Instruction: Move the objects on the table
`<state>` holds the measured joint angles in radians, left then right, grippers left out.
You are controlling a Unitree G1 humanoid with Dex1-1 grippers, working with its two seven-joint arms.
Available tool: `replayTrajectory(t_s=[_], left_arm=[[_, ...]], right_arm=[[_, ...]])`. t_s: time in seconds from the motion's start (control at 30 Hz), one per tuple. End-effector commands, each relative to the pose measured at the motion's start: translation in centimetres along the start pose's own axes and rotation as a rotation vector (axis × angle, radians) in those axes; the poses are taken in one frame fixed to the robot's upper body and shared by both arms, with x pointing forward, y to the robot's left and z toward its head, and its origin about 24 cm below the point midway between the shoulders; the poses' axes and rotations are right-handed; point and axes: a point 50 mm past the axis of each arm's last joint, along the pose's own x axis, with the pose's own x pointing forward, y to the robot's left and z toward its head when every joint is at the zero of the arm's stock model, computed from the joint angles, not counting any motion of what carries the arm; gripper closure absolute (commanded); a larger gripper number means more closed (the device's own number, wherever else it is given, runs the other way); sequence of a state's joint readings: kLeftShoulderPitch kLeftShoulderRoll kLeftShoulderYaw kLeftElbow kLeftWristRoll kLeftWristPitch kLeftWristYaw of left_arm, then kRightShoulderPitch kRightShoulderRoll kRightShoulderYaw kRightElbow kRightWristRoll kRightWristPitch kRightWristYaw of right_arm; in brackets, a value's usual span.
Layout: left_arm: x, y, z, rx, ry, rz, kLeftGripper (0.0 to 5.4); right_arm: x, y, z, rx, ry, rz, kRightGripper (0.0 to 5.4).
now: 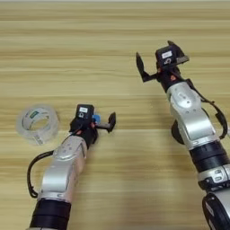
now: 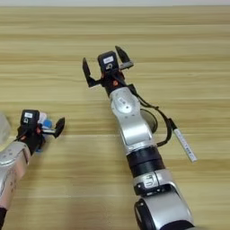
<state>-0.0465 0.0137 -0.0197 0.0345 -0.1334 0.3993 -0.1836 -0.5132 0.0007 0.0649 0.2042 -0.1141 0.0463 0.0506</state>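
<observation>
Nearest us, left gripper (image 1: 99, 120) low over table (image 1: 112, 54) — fingers open around blue tube (image 1: 95, 118), mostly hidden between them. Tape roll (image 1: 37, 124) lies just left of it, apart. White marker (image 2: 184, 144) flat beside right forearm; dark mesh cup (image 2: 150, 120) behind that arm, contents hidden. Farther out, right gripper (image 1: 158, 60) raised — fingers spread wide, holding nothing.

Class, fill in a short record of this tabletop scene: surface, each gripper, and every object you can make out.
surface: wooden table
left gripper: low on the table, fingers open around a blue tube
right gripper: further back, fingers open, holding nothing
tape roll: clear, left of the left gripper
black mesh cup: mostly hidden behind the right arm
white marker: flat, right of the right arm
</observation>
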Motion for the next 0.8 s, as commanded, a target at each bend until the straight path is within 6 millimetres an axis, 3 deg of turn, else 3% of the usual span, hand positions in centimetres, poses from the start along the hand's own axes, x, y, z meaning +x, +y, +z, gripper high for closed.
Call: replayTrajectory(t_s=[0.03, 0.8], left_arm=[[-0.4, -0.2, -0.4, -0.044, 0.054, -0.013, 0.0], [-0.1, 1.6, -4.7, -0.134, 0.242, -0.024, 0.0]], right_arm=[[0.6, -1.9, 2.5, 0.012, -0.059, -0.054, 0.02], [0.9, -1.7, 3.6, 0.026, -0.073, -0.086, 0.02]])
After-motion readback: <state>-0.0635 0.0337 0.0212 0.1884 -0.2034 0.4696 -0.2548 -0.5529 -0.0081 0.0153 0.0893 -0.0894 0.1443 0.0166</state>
